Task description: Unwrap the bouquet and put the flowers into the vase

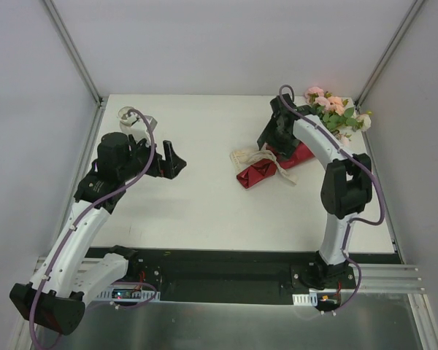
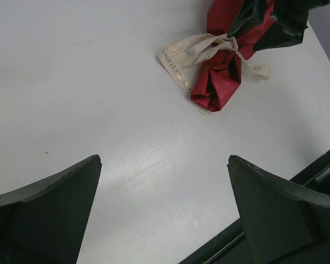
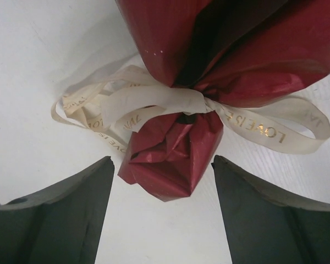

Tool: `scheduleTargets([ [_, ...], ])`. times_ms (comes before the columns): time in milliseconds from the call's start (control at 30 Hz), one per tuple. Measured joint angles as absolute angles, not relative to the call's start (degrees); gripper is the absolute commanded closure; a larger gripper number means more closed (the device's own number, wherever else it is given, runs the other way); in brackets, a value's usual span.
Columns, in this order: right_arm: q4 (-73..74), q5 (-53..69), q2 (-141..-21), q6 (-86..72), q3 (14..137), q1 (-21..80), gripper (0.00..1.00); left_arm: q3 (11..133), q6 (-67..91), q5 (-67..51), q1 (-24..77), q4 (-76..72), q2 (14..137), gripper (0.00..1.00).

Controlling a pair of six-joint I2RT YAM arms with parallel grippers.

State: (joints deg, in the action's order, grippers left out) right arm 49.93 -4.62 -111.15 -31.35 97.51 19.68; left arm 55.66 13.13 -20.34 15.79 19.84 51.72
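The bouquet [image 1: 277, 162] lies on its side right of the table's middle, wrapped in dark red paper [image 3: 220, 49] and tied with a cream ribbon [image 3: 154, 102]. Its pink and cream flowers [image 1: 334, 109] point to the far right corner. My right gripper [image 3: 162, 162] is open and hangs low over the wrap, its fingers either side of the crumpled tail end [image 3: 173, 159] without touching it. The left gripper [image 1: 171, 159] stands open and empty, well left of the bouquet [image 2: 225, 71]. The clear vase [image 1: 124, 114] is at the far left, partly behind the left arm's cable.
White walls close in the white table [image 1: 204, 211] at the back and on both sides. A black strip and metal rails [image 1: 226, 264] run along the near edge by the arm bases. The right gripper's body [image 2: 275, 22] shows over the wrap in the left wrist view.
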Motion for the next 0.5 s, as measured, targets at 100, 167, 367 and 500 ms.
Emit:
scheduleTargets([
  [100,48.88,-6.57,-112.55,-33.8,97.65,20.93,0.23,56.1,11.05,-19.81,17.34,20.23,51.72,0.01],
  [167,49.36,-7.9,-113.99,-34.76,98.5,21.71,0.23,56.29,9.69,-19.11,18.22,20.69,51.72,0.01],
  [367,50.94,-12.23,-118.15,-34.59,100.29,24.58,0.23,56.45,6.72,-18.74,19.57,22.26,51.57,0.01],
  [500,52.82,-13.93,-119.77,-32.42,100.51,25.96,0.23,56.45,6.04,-17.8,19.57,23.09,51.18,0.01],
])
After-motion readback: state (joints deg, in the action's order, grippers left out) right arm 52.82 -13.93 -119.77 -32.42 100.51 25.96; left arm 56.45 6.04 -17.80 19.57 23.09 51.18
